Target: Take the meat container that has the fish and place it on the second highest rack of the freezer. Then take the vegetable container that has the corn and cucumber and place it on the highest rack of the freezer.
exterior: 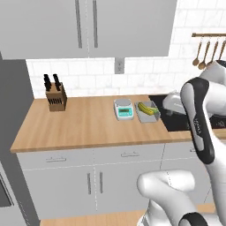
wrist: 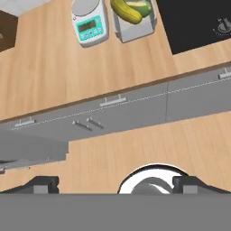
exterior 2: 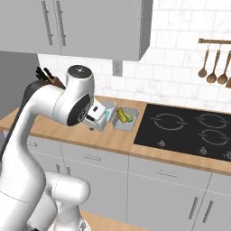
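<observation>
The vegetable container (exterior: 148, 112) is seen on the wooden table (exterior: 84, 126), just beside a small kitchen scale (exterior: 123, 109) on one side and the black hob (exterior 2: 185, 128) on the other. The corn (exterior: 146, 109) and the cucumber (exterior: 152, 107) are laid side by side in it; in the hand view the container (wrist: 135, 27) is cut by the upper edge, with the yellow cob (wrist: 125, 11) and a bit of green (wrist: 141, 6) showing. The pincer (wrist: 115, 184) is held well apart from the container, out past the table's front edge, above the wooden floor (wrist: 135, 149) and facing down. Its two dark fingertips (wrist: 43, 184) are set wide apart at the bottom of the hand view, with nothing between them. The grey drawer fronts (wrist: 117, 113) lie between the pincer and the tabletop in that view. A knife block (exterior: 56, 96) is placed well to the left on the table, near the wall. Wooden spoons (exterior 2: 212, 63) are hung on a rail above the hob.
</observation>
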You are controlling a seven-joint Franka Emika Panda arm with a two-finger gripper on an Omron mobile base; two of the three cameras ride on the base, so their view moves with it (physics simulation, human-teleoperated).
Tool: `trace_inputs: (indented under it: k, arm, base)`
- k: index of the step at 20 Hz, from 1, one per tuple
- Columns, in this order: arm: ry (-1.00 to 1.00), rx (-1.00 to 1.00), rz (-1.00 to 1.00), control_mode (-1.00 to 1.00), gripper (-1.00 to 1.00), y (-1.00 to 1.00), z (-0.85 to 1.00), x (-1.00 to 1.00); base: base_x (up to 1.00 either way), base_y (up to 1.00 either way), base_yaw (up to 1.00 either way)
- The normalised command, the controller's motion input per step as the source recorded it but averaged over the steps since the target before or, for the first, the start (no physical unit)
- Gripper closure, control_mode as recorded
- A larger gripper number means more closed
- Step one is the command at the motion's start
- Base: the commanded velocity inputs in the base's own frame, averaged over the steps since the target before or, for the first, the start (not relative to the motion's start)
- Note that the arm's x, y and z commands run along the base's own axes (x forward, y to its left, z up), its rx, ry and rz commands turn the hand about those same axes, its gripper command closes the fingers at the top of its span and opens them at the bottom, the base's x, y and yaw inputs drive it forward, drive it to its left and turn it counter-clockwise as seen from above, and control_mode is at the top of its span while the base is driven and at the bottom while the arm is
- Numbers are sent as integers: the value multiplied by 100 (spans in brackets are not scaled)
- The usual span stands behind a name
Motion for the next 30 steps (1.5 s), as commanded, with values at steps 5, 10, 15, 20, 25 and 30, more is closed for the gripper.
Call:
trace_inputs:
  k: [5, 10, 15, 20, 25, 30]
  arm:
    - [13, 0, -18, -100, -100, -10, -44, 71]
    - [8, 0, -5, -100, -100, -20, -51, 51]
    - [6, 0, 0, -100, -100, -14, -33, 63]
    - [4, 1, 0, -100, -100, -2, -25, 68]
    - [2, 0, -3, -100, -100, 0, -32, 54]
    - [2, 0, -9, -100, -100, -3, -33, 42]
  base:
    - [0, 0, 0]
    - [0, 0, 0]
    - [0, 0, 0]
    - [0, 0, 0]
    - [0, 0, 0]
    - [0, 0, 0]
